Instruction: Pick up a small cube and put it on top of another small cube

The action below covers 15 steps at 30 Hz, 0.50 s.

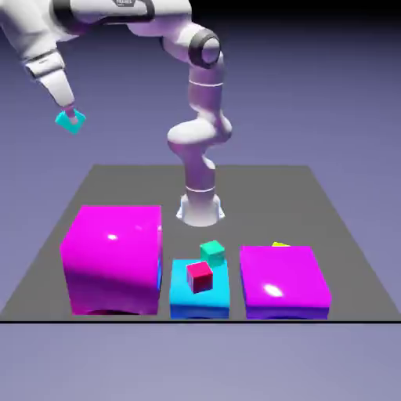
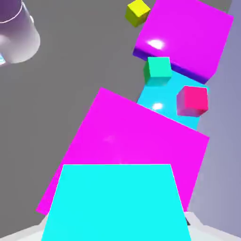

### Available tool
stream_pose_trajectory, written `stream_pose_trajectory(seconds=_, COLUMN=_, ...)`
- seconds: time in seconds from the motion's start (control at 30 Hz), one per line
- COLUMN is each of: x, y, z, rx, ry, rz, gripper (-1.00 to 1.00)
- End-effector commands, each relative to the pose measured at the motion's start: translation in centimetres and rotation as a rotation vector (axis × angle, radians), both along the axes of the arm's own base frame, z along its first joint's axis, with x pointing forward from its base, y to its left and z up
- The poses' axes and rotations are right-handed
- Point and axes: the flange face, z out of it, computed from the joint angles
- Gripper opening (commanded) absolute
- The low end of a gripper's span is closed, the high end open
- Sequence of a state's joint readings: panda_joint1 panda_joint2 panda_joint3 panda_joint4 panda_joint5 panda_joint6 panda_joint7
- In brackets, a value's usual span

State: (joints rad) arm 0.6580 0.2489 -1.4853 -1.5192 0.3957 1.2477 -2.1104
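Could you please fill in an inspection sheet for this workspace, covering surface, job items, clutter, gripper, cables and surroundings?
Surface: dark grey table, no spills or marks seen.
Job's things: small cyan cube held high above the table; other small cubes are green, red and yellow. Which one is to carry it, the pictures do not settle.
Clutter: tall magenta block, low magenta block, wide cyan-blue block between them.
Gripper: fingers shut on the small cyan cube.
Cables: nothing seen.
Surroundings: plain blue-violet backdrop, darker along the top; no people seen.
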Motion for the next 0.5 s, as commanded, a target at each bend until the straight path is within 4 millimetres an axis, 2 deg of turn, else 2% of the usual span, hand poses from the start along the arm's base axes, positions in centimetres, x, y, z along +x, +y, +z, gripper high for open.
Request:
stream_pose_trajectory(seconds=0.0, x=1.4, y=1.5, z=-0.3, rx=-0.004, ry=0.019, rz=0.035, gripper=-1.0)
stream_pose_trajectory(seconds=0.1, x=5.6, y=5.8, z=-2.0, rx=-0.009, ry=0.086, rz=0.143, gripper=-1.0)
stream_pose_trajectory(seconds=0.23, x=10.6, y=11.2, z=-6.3, rx=0.015, ry=0.19, rz=0.284, gripper=-1.0)
stream_pose_trajectory(seconds=0.33, x=13.8, y=15.0, z=-10.7, rx=0.057, ry=0.275, rz=0.385, gripper=-1.0)
stream_pose_trajectory(seconds=0.47, x=16.9, y=19.4, z=-17.9, rx=0.144, ry=0.394, rz=0.51, gripper=-1.0)
